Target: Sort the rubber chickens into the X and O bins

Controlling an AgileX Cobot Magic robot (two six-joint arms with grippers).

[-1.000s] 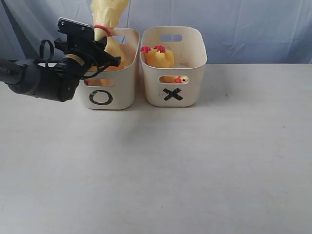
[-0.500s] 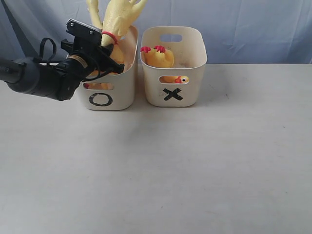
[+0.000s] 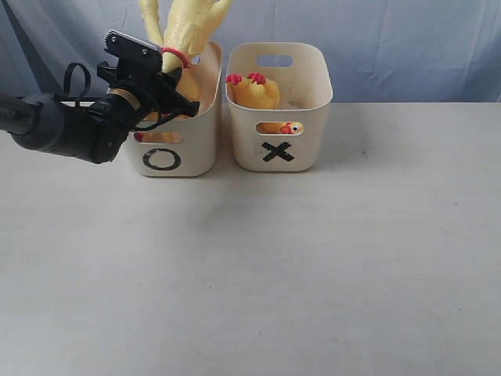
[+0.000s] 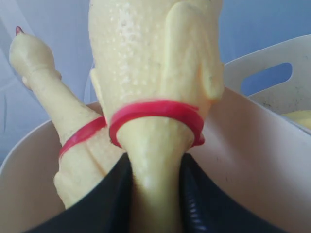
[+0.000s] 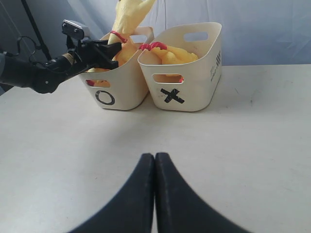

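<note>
Two rubber chickens at the O bin, bench 11 o'clock. Left claw pinches the last chicken by its neck, sunk lower than a second ago, release looks close. Third chicken sits in X bin, 12 o'clock. Right claw is pressed together.

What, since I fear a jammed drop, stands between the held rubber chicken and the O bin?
Another chicken already stands in the O bin, close beside the held chicken, which the left gripper grips by the neck over it. Nothing else visible blocks the opening.
</note>
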